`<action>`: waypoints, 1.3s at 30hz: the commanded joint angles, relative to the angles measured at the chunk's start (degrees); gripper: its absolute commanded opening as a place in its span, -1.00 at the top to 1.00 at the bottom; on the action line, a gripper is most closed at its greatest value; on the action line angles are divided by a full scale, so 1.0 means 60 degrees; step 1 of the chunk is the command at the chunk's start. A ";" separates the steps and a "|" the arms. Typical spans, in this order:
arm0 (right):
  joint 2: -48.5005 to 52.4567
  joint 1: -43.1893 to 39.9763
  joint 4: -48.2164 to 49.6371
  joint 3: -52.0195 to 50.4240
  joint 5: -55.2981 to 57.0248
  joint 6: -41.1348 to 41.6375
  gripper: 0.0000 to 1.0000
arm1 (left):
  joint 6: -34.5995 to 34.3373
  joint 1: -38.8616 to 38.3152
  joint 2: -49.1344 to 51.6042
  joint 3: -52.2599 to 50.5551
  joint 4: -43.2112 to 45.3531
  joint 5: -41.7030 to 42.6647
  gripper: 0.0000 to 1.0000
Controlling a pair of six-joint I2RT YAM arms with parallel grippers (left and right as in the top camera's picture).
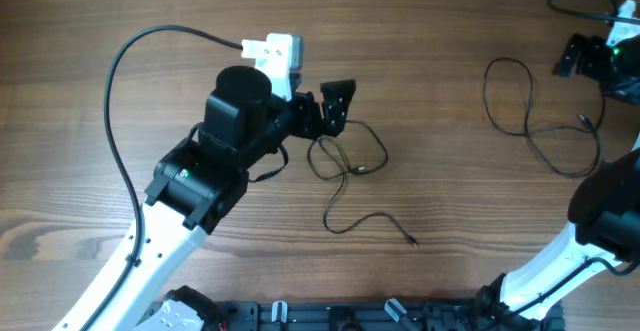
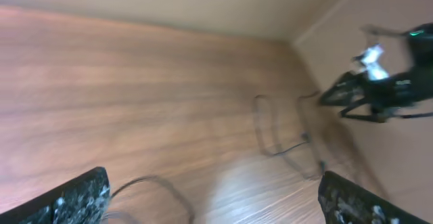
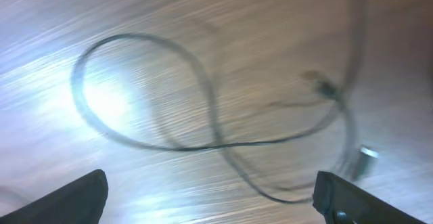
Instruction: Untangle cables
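One thin black cable [image 1: 345,161] lies in small loops at the table's middle, its plug end [image 1: 412,239] trailing to the front right. My left gripper [image 1: 333,111] is open just behind these loops; in the left wrist view a blurred bit of this cable [image 2: 159,185] shows between the wide-apart fingers [image 2: 213,197]. A second thin black cable [image 1: 530,111] lies in large loops at the right. My right gripper [image 1: 573,56] is open at the far right, behind that cable. In the right wrist view its loops [image 3: 203,116] and a silver-tipped plug [image 3: 365,158] lie under the open fingers [image 3: 210,197].
The left arm's own thicker black cable [image 1: 120,121] arcs over the left of the table. The right arm's base [image 1: 600,211] stands at the front right. A black rail [image 1: 350,316] runs along the front edge. The left wrist view shows the far cable [image 2: 277,132] and right arm [image 2: 385,88].
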 commanded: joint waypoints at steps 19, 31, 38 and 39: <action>-0.0007 0.3085 0.5176 -0.4204 -0.0645 -0.0273 -0.93 | 0.0200 0.0040 -0.0131 0.0055 -0.1730 -0.1453 -1.00; -0.0007 0.3111 0.6200 -0.4867 0.0328 0.0302 0.60 | 0.0200 0.0040 -0.0131 0.0055 -0.1730 -0.1453 -1.00; -0.0007 0.3042 0.8983 -0.4812 0.2189 0.2452 0.91 | 0.0200 0.0040 -0.0131 0.0055 -0.1730 -0.1450 -1.00; -0.0011 0.2965 0.9380 -0.4692 0.2608 0.2794 0.91 | 0.0200 0.0040 -0.0131 0.0055 -0.1730 -0.1453 -1.00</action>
